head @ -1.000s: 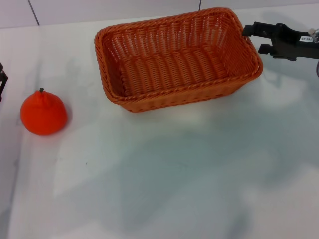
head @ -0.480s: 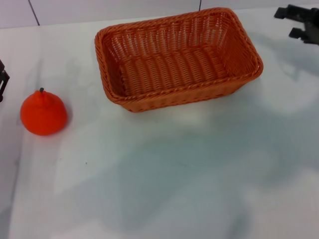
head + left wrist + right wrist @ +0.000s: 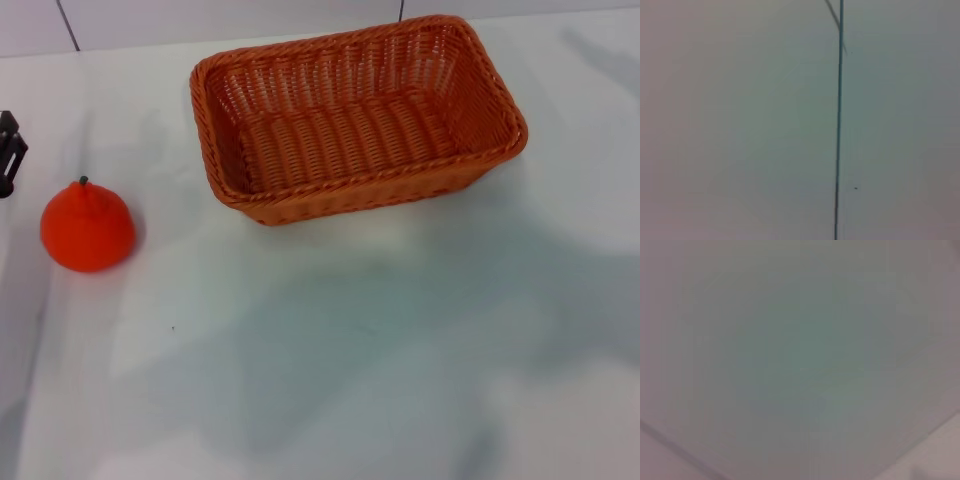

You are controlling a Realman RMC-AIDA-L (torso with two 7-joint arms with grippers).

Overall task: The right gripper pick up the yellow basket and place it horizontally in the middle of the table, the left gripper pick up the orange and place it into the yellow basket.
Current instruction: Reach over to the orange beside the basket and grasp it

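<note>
- Two task things are sitting on the counter (image 3: 400, 380) rn: the yellow basket (image 3: 355, 120) and the orange (image 3: 87, 226).
- Basket is lying upright, long side running across, toward the far edge and roughly mid-way between the L and R edges. Nothing is lying inside it.
- Change: a sec ago the right gripper was sitting at the basket's far-right corner; half a sec ago it was already pulling off toward the far-right corner of the counter; now it's gone from the head view altogether. Basket is sitting in the same spot as before.
- Meaning, as I judge it: the basket step is looking done, R arm is clearing out, and the orange step is coming up.
- R fingers: not in view anywhere, so can't say how they stand. R wrist view is showing only a plain blurred surface.
- Orange is resting near the left edge, well apart from the basket, stem up, same place as before.
- Left gripper (image 3: 8, 152) is poking in at the left edge, just beyond the orange and not touching it. It's sitting a bit further in and higher than a sec ago, so it's prob starting to move.
- L fingers: only a sliver is showing, can't tell if spread or closed. L wrist view is giving only a pale surface w/ a thin dark line.
</note>
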